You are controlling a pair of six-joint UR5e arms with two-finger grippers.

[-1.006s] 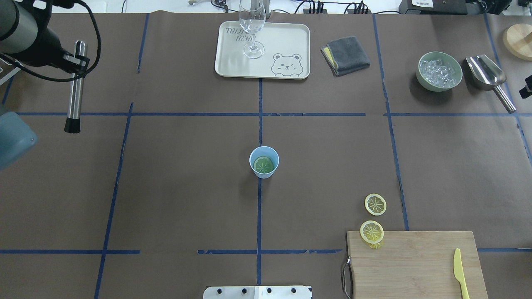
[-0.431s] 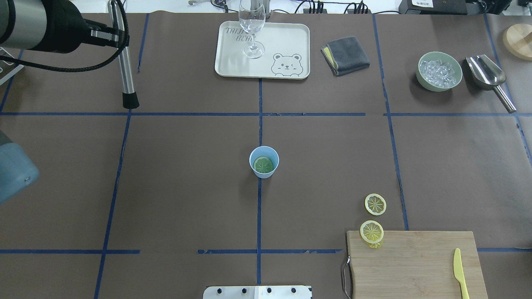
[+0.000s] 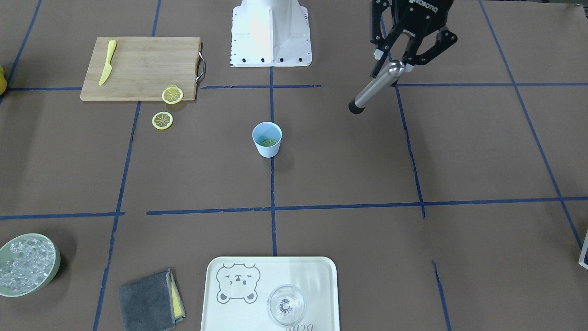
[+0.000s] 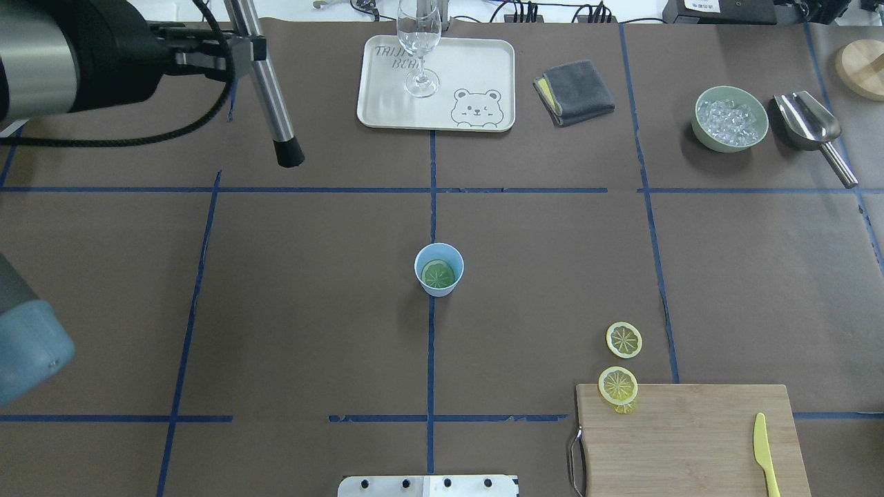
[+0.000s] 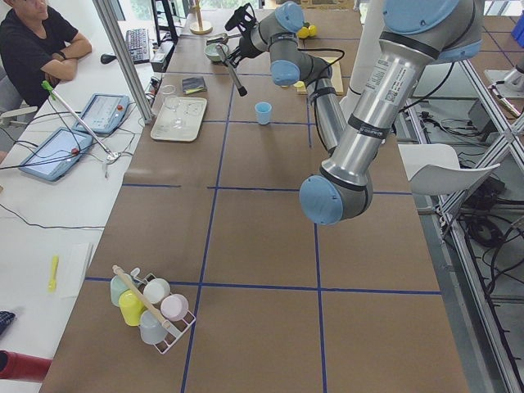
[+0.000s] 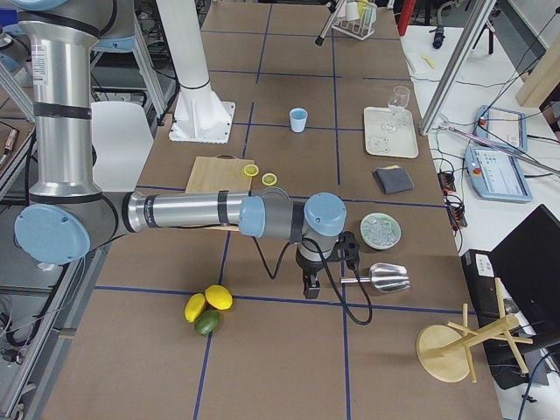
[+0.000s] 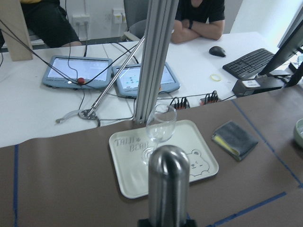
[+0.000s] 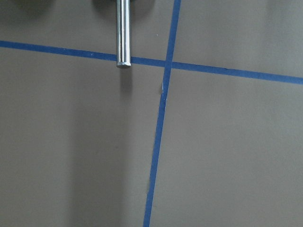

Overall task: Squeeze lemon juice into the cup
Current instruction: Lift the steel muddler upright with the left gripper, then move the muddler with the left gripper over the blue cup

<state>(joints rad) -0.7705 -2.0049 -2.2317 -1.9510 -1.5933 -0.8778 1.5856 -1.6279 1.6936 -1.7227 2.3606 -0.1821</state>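
Note:
The light-blue cup (image 4: 438, 284) (image 3: 267, 149) stands at the table's middle with one lemon slice (image 4: 439, 274) (image 3: 270, 142) lying flat inside it. Two more slices (image 4: 623, 339) (image 4: 617, 384) lie near the cutting board's corner. My left gripper (image 3: 398, 64) (image 4: 242, 47) is shut on a steel muddler (image 3: 374, 87) (image 4: 273, 110) with a black tip. It holds the muddler tilted above the table, far left of the cup in the overhead view. My right gripper (image 6: 309, 287) hangs by a metal scoop; it is open.
A tray (image 4: 476, 69) with a wine glass (image 4: 419, 48) stands beyond the cup. A grey cloth (image 4: 573, 92), a green bowl of ice (image 4: 730, 117) and the scoop (image 4: 808, 121) are at the far right. A cutting board (image 4: 690, 442) with a yellow knife (image 4: 765, 455) is near right.
My left gripper has carried the muddler rightward in the overhead view and tilted it, its tip now nearer the tray. The cup and slices have not moved.

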